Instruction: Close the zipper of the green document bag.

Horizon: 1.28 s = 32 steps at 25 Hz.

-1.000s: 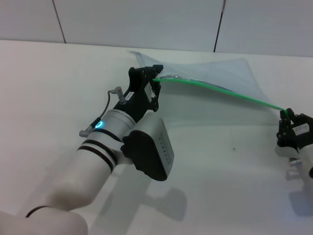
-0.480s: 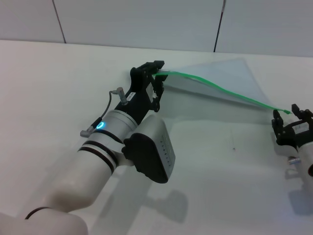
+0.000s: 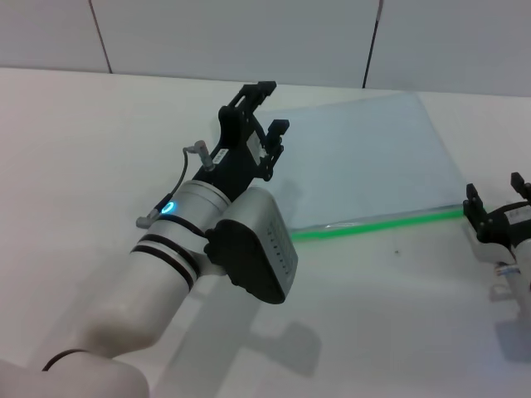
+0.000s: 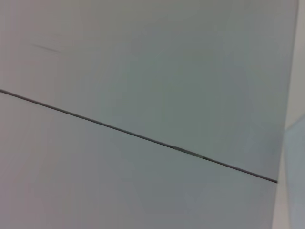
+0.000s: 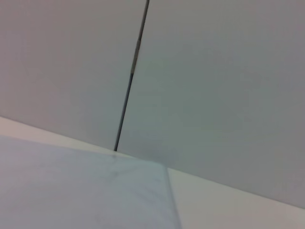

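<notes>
The green document bag (image 3: pixel 365 157) lies flat on the white table, a translucent pale blue-grey sheet. Its zipper (image 3: pixel 382 222), a thin bright green strip, runs along the near long edge. My left gripper (image 3: pixel 267 108) hangs open above the bag's left end and holds nothing. My right gripper (image 3: pixel 495 189) stands open just past the zipper's right end, apart from it. In the right wrist view the document bag (image 5: pixel 71 191) shows as a pale sheet with one far corner. The left wrist view shows mostly wall, with a strip of table and bag at the right edge.
The white table (image 3: pixel 99 141) stretches left of and in front of the bag. A panelled wall (image 3: pixel 232 33) with dark seams rises behind it. My left arm's white forearm (image 3: pixel 174 265) crosses the near left of the table.
Both grippers have opened and let go of the green zipper edge. The bag, held up and stretched between them before, has dropped flat onto the table. The left gripper rose slightly.
</notes>
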Each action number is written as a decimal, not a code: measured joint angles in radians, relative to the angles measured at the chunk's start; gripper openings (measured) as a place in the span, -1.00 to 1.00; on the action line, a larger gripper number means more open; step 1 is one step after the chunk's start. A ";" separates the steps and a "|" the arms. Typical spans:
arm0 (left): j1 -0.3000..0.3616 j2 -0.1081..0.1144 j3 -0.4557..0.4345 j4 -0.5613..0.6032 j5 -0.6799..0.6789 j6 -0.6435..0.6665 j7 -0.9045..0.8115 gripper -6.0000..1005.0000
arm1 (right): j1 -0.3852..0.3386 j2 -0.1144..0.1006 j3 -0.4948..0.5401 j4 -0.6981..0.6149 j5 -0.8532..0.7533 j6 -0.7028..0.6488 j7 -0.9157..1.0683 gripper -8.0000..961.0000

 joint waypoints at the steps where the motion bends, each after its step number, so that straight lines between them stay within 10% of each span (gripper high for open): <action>1: 0.000 0.000 0.000 0.000 0.000 0.000 0.000 0.12 | -0.001 0.000 0.000 0.000 0.001 0.003 0.000 0.20; 15: 0.004 -0.001 -0.005 -0.005 0.001 -0.038 -0.040 0.20 | -0.006 0.000 -0.001 -0.037 0.007 0.069 0.000 0.37; 32: 0.042 -0.006 -0.053 -0.058 -0.026 -0.254 -0.550 0.17 | 0.021 -0.002 0.007 -0.166 0.099 0.202 0.009 0.36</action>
